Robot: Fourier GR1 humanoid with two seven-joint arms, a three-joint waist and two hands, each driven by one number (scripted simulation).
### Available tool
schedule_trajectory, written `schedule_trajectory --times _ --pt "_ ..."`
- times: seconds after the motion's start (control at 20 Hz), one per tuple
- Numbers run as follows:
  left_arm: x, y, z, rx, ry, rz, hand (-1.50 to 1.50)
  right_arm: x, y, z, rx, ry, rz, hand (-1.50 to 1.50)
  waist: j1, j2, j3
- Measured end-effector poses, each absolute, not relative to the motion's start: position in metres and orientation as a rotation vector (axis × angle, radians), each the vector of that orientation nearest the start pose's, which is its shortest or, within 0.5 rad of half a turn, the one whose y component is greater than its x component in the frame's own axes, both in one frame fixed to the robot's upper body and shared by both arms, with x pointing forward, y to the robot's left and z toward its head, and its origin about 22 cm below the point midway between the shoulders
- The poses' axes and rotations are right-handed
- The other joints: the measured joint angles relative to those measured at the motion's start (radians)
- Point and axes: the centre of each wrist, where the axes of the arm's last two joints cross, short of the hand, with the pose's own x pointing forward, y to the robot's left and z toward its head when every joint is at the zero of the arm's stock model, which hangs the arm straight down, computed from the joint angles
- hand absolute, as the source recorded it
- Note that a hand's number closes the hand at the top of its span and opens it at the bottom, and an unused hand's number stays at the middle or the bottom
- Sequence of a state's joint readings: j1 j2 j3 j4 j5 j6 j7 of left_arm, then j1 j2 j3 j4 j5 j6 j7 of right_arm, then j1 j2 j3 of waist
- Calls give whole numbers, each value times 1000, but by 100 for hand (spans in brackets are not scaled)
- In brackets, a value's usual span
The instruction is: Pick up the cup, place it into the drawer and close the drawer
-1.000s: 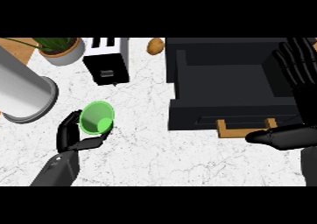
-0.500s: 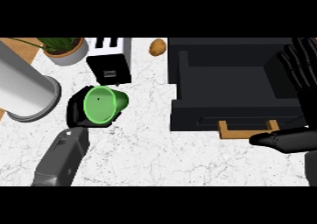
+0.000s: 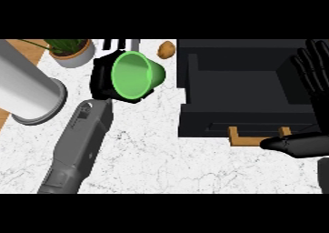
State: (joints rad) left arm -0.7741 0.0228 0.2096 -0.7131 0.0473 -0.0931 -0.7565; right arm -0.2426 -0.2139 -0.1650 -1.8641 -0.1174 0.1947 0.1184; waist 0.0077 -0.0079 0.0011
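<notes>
A large white cylinder (image 3: 23, 88) lies at the far left of the marble counter (image 3: 160, 154), with a potted plant (image 3: 70, 51) behind it. Next, the left hand (image 3: 103, 84) is curled around a green cup (image 3: 135, 75), holding it tilted above the counter, its mouth facing the viewer, left of the drawer. A small brown egg-shaped thing (image 3: 166, 49) sits behind. The black drawer (image 3: 241, 91) stands open, a wooden handle (image 3: 257, 136) at its front. At the far right, the right hand (image 3: 318, 77) rests with fingers straight and spread.
</notes>
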Motion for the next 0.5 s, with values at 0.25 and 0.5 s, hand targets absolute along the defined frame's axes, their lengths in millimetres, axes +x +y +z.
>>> schedule_trajectory --times 0.25,0.5 --pt "421 130 93 -278 -2159 -113 150 271 -275 144 2 -1976 256 -150 -7 1 0" --pt "426 90 143 -241 -2141 -150 150 275 -279 141 -1 -1987 253 -150 -18 5 -1"
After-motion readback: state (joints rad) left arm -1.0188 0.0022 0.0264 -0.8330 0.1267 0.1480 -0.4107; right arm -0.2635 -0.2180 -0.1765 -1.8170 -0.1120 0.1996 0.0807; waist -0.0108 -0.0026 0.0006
